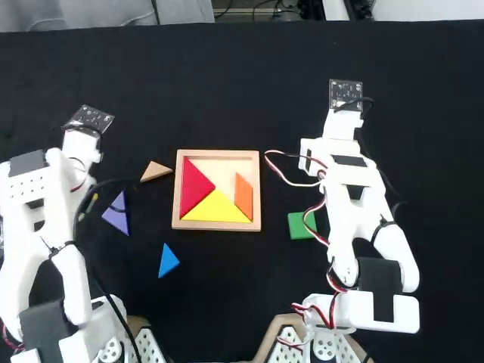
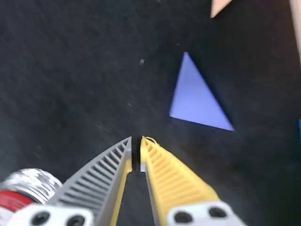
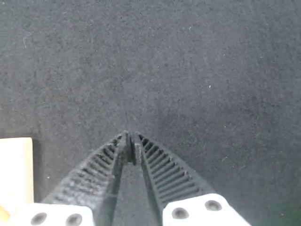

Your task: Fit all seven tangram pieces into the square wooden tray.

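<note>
Left gripper (image 2: pixel 136 141) pinched closed, empty; flat purple triangle piece (image 2: pixel 197 101) just ahead of its tips. Right gripper (image 3: pixel 130 137) closed too, empty, over black cloth (image 3: pixel 188 70). Square wooden tray (image 1: pixel 178 189) between both claws, holding red triangle (image 1: pixel 193 185), yellow triangle (image 1: pixel 215 208), orange piece (image 1: pixel 243 193).

Black surface (image 1: pixel 227 83) is lit evenly from above in the high view; little light is returned by it. White arm housings (image 1: pixel 355 189) are rendered bright, near clipping. In the left wrist view a soft shadow is cast along one edge of the purple triangle (image 2: pixel 195 96); the tan piece (image 2: pixel 220 7) is washed out. The wooden tray (image 3: pixel 14 165) is blown pale in the right wrist view.
</note>
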`<move>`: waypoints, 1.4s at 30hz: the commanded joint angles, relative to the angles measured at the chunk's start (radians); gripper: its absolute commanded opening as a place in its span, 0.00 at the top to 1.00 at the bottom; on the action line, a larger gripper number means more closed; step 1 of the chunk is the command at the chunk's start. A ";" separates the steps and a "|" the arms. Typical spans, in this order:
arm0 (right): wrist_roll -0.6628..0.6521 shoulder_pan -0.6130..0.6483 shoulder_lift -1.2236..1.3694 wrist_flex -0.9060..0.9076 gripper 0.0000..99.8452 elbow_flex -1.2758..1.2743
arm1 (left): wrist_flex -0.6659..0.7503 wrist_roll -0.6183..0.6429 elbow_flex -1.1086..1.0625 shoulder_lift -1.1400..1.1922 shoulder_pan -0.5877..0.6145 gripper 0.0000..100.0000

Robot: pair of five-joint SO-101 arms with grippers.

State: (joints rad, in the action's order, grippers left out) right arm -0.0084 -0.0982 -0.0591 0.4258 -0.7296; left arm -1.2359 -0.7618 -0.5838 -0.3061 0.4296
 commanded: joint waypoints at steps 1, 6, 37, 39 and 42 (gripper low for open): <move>-0.003 -0.014 -0.045 -0.018 0.99 0.016 | 0.164 -0.061 -0.104 -0.032 0.035 0.95; -0.003 -0.014 -0.045 -0.018 0.99 0.016 | 0.382 -0.057 -0.338 -0.032 0.028 0.96; -0.003 -0.012 -0.045 -0.020 0.99 0.016 | 0.167 0.276 -0.028 0.347 -0.016 0.96; -0.003 -0.012 -0.045 -0.020 0.99 0.016 | 0.129 0.276 -0.039 0.331 -0.022 0.96; -0.003 -0.012 -0.045 -0.020 0.99 0.016 | 0.097 0.279 -0.031 0.295 -0.022 0.96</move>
State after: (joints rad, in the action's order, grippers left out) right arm -0.0084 -0.0982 -0.0591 0.4258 -0.7296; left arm -1.0871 -0.4902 -0.6283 0.0468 0.4051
